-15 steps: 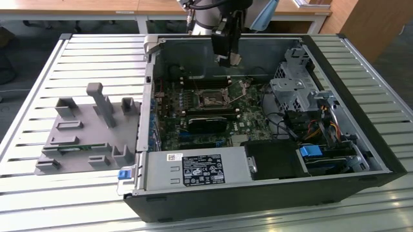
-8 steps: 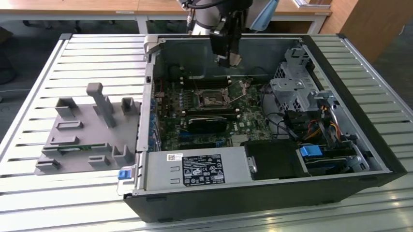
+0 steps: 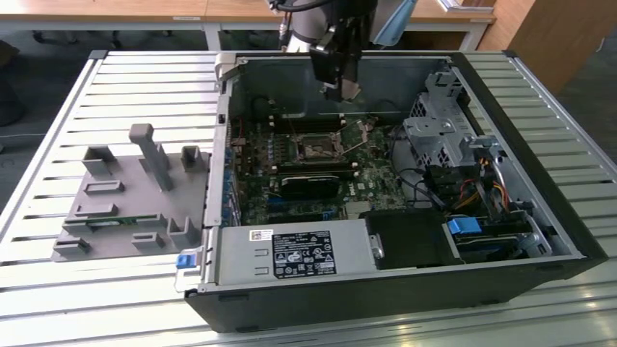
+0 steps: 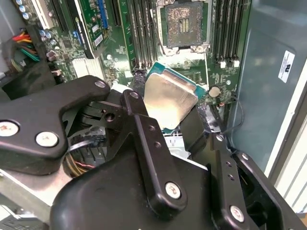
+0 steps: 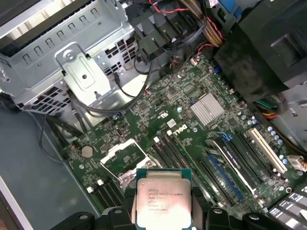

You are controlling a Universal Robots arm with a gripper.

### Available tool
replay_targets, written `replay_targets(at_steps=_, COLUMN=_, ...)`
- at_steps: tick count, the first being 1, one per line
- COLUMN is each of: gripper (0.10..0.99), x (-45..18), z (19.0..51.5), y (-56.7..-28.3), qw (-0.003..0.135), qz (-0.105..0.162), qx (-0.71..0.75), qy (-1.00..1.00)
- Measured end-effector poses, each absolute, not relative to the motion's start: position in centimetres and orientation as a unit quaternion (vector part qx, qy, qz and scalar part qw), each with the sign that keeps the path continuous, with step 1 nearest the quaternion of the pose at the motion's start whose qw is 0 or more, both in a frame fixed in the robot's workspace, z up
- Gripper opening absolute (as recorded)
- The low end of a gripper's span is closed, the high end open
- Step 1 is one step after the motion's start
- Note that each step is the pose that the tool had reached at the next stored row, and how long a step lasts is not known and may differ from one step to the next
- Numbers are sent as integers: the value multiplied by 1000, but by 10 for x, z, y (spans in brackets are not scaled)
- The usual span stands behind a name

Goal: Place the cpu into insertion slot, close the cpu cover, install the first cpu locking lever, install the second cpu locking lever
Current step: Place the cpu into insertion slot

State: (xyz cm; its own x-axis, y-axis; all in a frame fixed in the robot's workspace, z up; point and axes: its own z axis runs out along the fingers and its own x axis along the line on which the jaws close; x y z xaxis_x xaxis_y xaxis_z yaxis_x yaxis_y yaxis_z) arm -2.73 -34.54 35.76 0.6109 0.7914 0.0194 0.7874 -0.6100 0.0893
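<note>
Cpu (image 5: 163, 199), a small square chip with a silver top, is gripped by the gripper (image 3: 343, 90). Its two black fingers (image 4: 139, 112) are clamped on opposite edges of the chip. The chip hangs in the air inside an open computer case (image 3: 279, 87), over the green board (image 3: 362, 191), and touches nothing but the fingers.

The slot (image 3: 314, 147) sits on the board with its dark centre bare, so the chip is not yet seated. In the exterior view the slot lies below the gripper and slightly toward the exterior view's left, well apart from it. That gap, down and a little across, is what matters here.

The exterior view gives the chip's height above the board. The second wrist view shows the clamp on the chip's edges. The first wrist view shows the chip's top facing the camera, with the slot's open cover near it on the board beyond. The cover stands open.
</note>
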Motion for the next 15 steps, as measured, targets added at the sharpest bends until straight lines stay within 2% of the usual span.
replay_targets(at_steps=15, gripper=541, x=-29, z=354, y=-345, qw=34, qz=30, qx=869, qy=493)
